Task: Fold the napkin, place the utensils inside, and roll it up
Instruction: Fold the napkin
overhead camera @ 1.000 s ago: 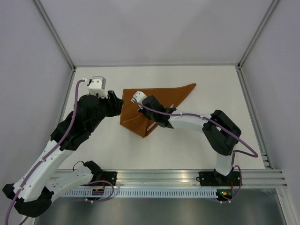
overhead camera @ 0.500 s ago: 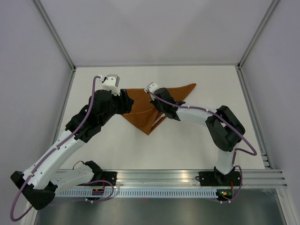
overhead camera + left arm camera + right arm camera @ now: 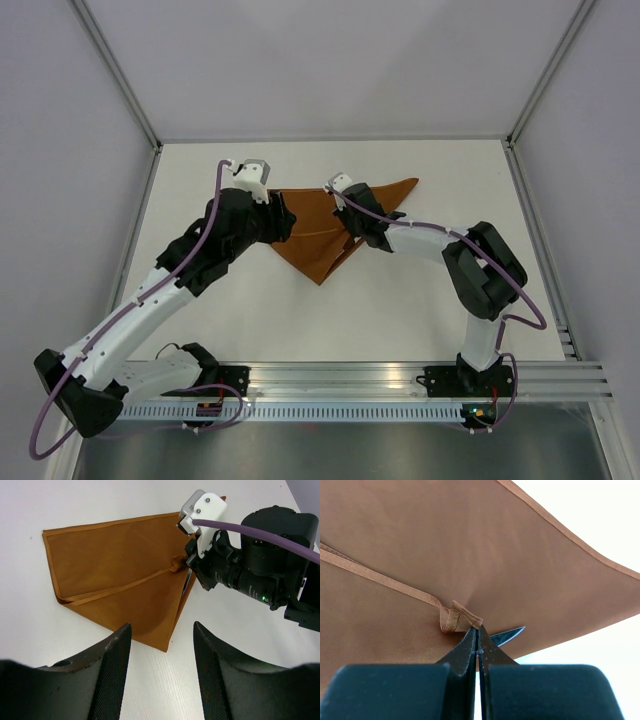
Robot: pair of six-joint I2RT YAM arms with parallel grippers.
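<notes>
The rust-orange napkin (image 3: 318, 240) lies folded into a triangle on the white table, one point toward me and one at the far right. My right gripper (image 3: 477, 630) is shut on a bunched bit of its hem (image 3: 456, 617), near the cloth's middle in the top view (image 3: 352, 232). A serrated knife tip (image 3: 509, 635) pokes out from under the cloth just behind the fingers; the rest of the utensils are hidden. My left gripper (image 3: 161, 630) is open and empty, hovering at the napkin's left side (image 3: 285, 222), with the cloth's near corner (image 3: 165, 647) showing between its fingers.
The white table (image 3: 400, 310) is ringed by grey walls and an aluminium frame (image 3: 535, 230). The right arm's black wrist and purple cable (image 3: 260, 535) fill the upper right of the left wrist view, close to my left gripper.
The right gripper has moved right and toward the back, pulling the pinched hem and shifting the napkin with it. The left arm has followed to the right, staying open.
</notes>
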